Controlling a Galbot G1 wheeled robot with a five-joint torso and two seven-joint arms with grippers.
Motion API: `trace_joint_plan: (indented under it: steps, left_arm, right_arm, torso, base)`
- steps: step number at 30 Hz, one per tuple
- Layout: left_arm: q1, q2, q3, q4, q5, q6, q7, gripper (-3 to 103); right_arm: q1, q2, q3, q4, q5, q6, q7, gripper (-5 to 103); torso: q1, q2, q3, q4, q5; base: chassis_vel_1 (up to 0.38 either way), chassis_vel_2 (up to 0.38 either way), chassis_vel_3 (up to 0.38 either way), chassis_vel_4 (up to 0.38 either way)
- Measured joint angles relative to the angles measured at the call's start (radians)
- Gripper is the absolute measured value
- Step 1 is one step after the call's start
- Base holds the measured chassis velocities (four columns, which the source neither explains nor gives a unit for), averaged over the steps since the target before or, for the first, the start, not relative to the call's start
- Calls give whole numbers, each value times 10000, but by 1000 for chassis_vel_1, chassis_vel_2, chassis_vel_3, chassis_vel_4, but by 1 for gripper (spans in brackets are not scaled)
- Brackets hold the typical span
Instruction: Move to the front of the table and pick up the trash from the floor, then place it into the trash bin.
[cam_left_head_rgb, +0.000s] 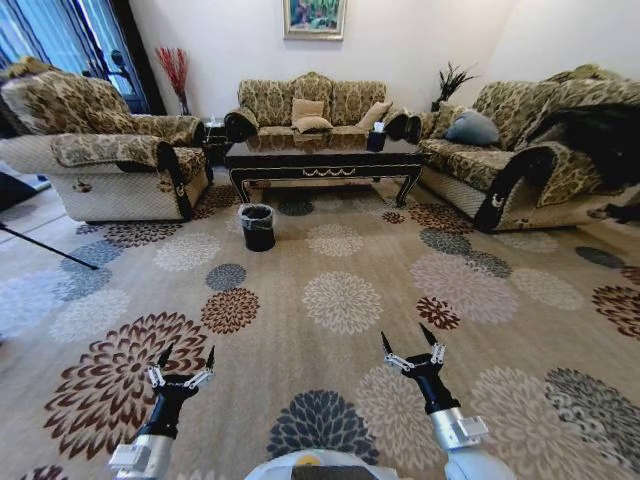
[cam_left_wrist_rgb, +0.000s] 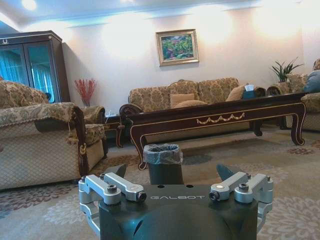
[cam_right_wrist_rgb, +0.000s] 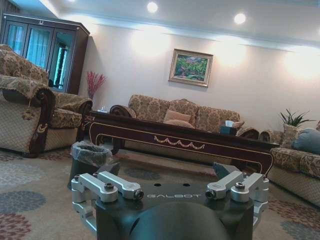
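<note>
The dark glossy table (cam_left_head_rgb: 325, 160) with gold trim stands far ahead across the patterned carpet, also seen low in the left wrist view (cam_left_wrist_rgb: 220, 112) and the right wrist view (cam_right_wrist_rgb: 175, 135). The black trash bin (cam_left_head_rgb: 257, 226) with its greyish liner stands on the carpet just in front of the table's left end (cam_left_wrist_rgb: 162, 155) (cam_right_wrist_rgb: 87, 155). The trash is out of view. My left gripper (cam_left_head_rgb: 187, 355) and right gripper (cam_left_head_rgb: 405, 337) hover open and empty above the carpet close to my body, well short of the bin.
Patterned sofas flank the table: an armchair (cam_left_head_rgb: 110, 150) on the left, a long sofa (cam_left_head_rgb: 500, 160) on the right, another sofa (cam_left_head_rgb: 310, 105) behind. A dark tissue box (cam_left_head_rgb: 377, 138) sits on the table. A thin dark pole (cam_left_head_rgb: 50, 247) slants over the floor at left. Wide open carpet lies ahead.
</note>
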Motion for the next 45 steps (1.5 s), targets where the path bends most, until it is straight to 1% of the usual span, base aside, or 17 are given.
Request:
trace_joint_plan:
  steps: [3,5,9,22,26,28,32,34,45]
  left_arm:
    - [0,0,0,0,0,0,0,100]
    - [-1,0,0,0,0,0,0,100]
    - [-1,0,0,0,0,0,0,100]
    - [0,0,0,0,0,0,0,100]
    - [-1,0,0,0,0,0,0,100]
    - [-1,0,0,0,0,0,0,100]
    - [0,0,0,0,0,0,0,100]
    - [0,0,0,0,0,0,0,100]
    - [-1,0,0,0,0,0,0,100]
  right_arm:
    - [0,0,0,0,0,0,0,100]
    - [0,0,0,0,0,0,0,100]
    - [0,0,0,0,0,0,0,100]
    - [0,0,0,0,0,0,0,100]
    - [0,0,0,0,0,0,0,100]
    - [0,0,0,0,0,0,0,100]
    - [0,0,0,0,0,0,0,100]
    - [0,0,0,0,0,0,0,100]
    - [0,0,0,0,0,0,0,100]
  torso:
    - [28,151,125,0,1]
    - [36,185,150,0,1]
    - [58,385,328,0,2]
    - [151,712,565,-1,1]
    - [199,946,751,-1,1]
    - [205,977,775,0,1]
    - [243,1142,905,-1,0]
    - [244,1148,909,-1,-1]
    - [363,1560,1202,-1,1]
  base:
    - [0,0,0,0]
    - [0,0,0,0]
    - [0,0,0,0]
    - [0,0,0,0]
    - [0,0,0,0]
    - [0,0,0,0]
    - [0,0,0,0]
    - [0,0,0,0]
    - [0,0,0,0]
